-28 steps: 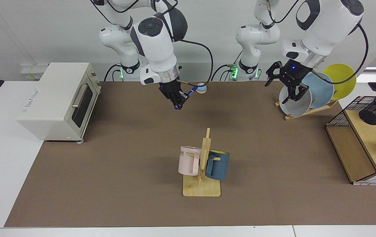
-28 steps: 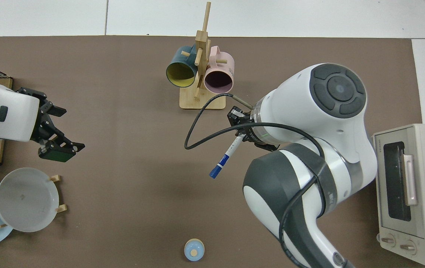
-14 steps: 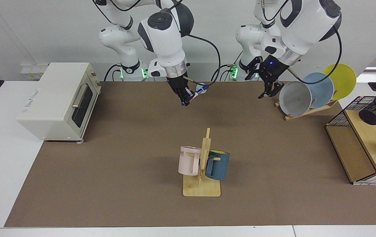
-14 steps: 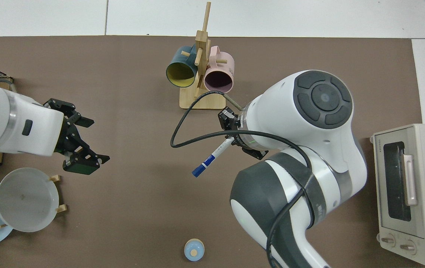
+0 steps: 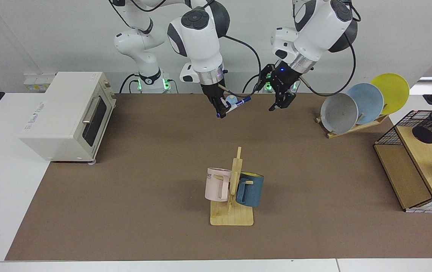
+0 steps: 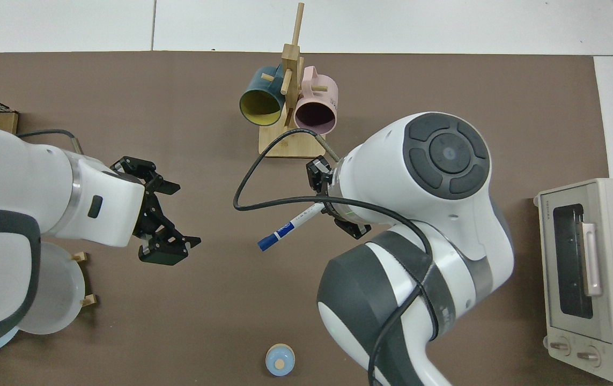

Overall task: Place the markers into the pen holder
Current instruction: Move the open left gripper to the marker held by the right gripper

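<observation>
Your right pincer [image 5: 221,109] grips the marker [image 5: 237,104] by one end; left pincer [image 5: 282,100] gapes wide nearby. A mistimed handover drops it.

The right arm is extended over the rear middle of the table, its wrist angled downward, and its black two-finger right gripper [image 5: 221,110] is clamped on a slim white-barrelled marker with a dark blue cap [image 6: 283,231]. The left arm is reached inward from its base, and its black two-finger left gripper [image 5: 281,101] is held above the table near the marker's capped end, apart from it, with its fingers [image 6: 171,251] spread.
</observation>
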Robot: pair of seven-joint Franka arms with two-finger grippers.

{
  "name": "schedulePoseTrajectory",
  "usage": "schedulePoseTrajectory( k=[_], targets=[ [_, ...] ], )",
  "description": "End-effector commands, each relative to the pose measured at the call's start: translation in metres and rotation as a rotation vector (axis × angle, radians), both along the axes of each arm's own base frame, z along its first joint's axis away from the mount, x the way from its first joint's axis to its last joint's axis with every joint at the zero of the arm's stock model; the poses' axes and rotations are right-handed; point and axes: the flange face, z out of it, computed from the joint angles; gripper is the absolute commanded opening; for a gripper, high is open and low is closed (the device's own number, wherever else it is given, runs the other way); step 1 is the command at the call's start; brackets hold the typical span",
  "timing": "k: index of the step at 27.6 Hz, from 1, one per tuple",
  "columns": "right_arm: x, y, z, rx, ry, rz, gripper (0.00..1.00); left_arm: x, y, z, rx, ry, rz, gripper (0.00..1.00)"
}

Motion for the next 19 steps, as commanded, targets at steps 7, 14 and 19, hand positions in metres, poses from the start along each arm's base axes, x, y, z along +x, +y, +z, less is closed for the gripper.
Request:
schedulePoseTrajectory(
  k=[7,14,19],
  targets=[
    [0.005,0.003,0.001,0.023,-0.003,-0.078,0.0,-0.031,-0.019,-0.023,-0.048,-0.01,0.024,1.0],
    [0.004,0.004,0.001,0.025,0.002,-0.093,0.0,-0.039,-0.038,-0.023,-0.051,-0.02,0.069,0.99],
    [0.004,0.004,0.002,0.026,0.002,-0.098,0.0,-0.04,-0.039,-0.025,-0.05,-0.009,0.086,0.72]
  ],
)
